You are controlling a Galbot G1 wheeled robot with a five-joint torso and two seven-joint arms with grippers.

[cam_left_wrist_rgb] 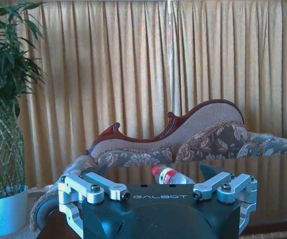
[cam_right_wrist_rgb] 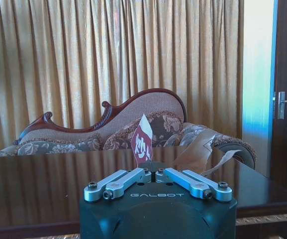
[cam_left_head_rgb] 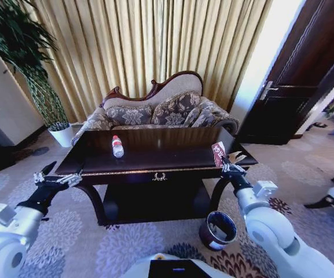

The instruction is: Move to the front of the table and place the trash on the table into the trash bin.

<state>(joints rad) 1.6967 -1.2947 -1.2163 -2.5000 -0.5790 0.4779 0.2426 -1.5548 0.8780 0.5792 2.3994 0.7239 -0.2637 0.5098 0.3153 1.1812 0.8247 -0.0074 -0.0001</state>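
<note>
here, right tool closed on red wrapper at worktop edge, left tool spread wide, empty, bottle lying on worktop

Glossy near-black table – gold trim, red-capped clear bottle, red-and-white wrapper, maroon bin

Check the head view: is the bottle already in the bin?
No. The bottle lies on the table, while the bin stands on the carpet by the right arm.
</note>
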